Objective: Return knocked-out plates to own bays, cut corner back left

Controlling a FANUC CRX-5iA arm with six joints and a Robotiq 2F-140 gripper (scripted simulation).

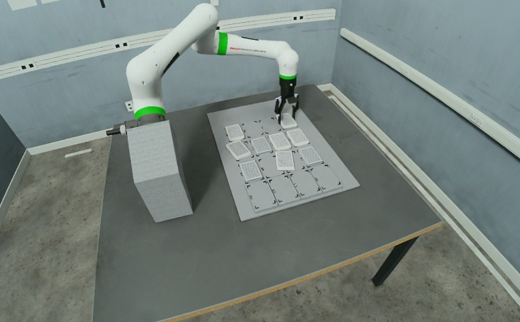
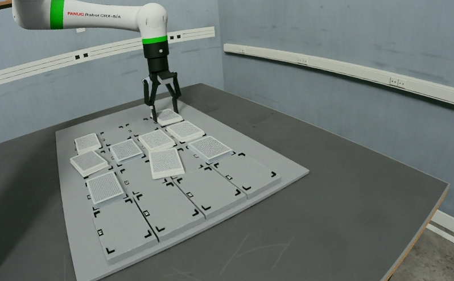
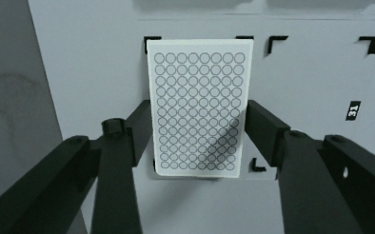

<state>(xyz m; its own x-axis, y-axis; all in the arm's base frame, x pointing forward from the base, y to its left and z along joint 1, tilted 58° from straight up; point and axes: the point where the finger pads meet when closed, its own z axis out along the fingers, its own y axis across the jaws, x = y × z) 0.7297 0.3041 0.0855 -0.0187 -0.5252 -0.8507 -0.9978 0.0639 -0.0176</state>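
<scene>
While the arm reaches over the far part of the deck, its pincer is shut on a white plate, with one finger on each long side. The held plate has neat rows of round rings on top, and it is at bay 41, right next to the tag that says 31. It hides parts of that bay's black corner pieces, and I cannot tell if its bottom touches the floor of the bay. Over by bay 12, one plate sits turned crooked. Near bay 33, another plate sits out of line, close to the plate in bay 32. So those two are not in their right spots. A blue-sided plate sits in bay 13, and one more sits in bay 43. The deck lies on a big dark table.
</scene>
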